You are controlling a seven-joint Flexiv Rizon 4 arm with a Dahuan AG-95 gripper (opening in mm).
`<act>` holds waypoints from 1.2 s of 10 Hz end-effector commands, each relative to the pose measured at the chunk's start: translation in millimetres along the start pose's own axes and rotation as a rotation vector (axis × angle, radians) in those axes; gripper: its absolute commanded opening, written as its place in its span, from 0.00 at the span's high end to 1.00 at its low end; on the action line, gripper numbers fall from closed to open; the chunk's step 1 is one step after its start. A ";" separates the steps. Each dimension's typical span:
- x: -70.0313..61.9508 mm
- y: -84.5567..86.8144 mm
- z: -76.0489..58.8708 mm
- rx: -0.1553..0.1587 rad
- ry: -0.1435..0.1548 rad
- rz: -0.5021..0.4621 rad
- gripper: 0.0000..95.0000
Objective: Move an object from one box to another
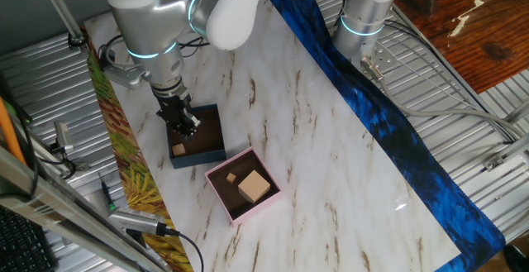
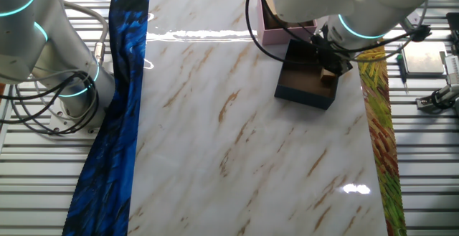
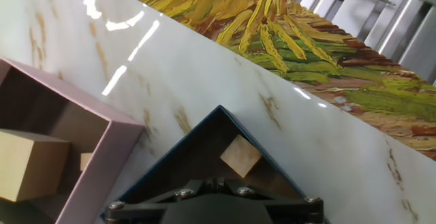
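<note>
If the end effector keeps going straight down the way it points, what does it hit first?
Probably the small wooden block in the navy box; the end effector hangs over that box, though depth is unclear.

No text, label, brand, number or sign can be read in any of the three views; nothing on the boxes, arm or table carries legible marks.

Tool [image 1: 183,124]: we see it hanging over the navy box [image 1: 216,152]
Small block [image 1: 178,149]: in that box
Pink box [image 1: 263,208]: corner-adjacent, holding two wooden blocks [image 1: 253,186]
</note>
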State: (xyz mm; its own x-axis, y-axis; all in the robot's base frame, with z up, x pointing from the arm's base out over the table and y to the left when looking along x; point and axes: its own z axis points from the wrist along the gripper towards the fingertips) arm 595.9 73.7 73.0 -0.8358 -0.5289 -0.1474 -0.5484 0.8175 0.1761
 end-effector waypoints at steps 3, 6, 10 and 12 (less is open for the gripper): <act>0.5 -0.2 0.1 0.014 0.017 -0.017 1.00; 3.5 -2.8 -3.3 -0.007 0.029 -0.026 1.00; 27.3 -41.7 -60.5 -0.038 0.116 -0.109 1.00; 40.2 -73.2 -80.6 -0.040 0.149 -0.159 1.00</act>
State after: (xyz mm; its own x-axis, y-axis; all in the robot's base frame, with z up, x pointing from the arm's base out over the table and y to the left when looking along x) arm 597.7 -10.4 126.4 -0.7500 -0.6600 -0.0434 -0.6535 0.7292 0.2031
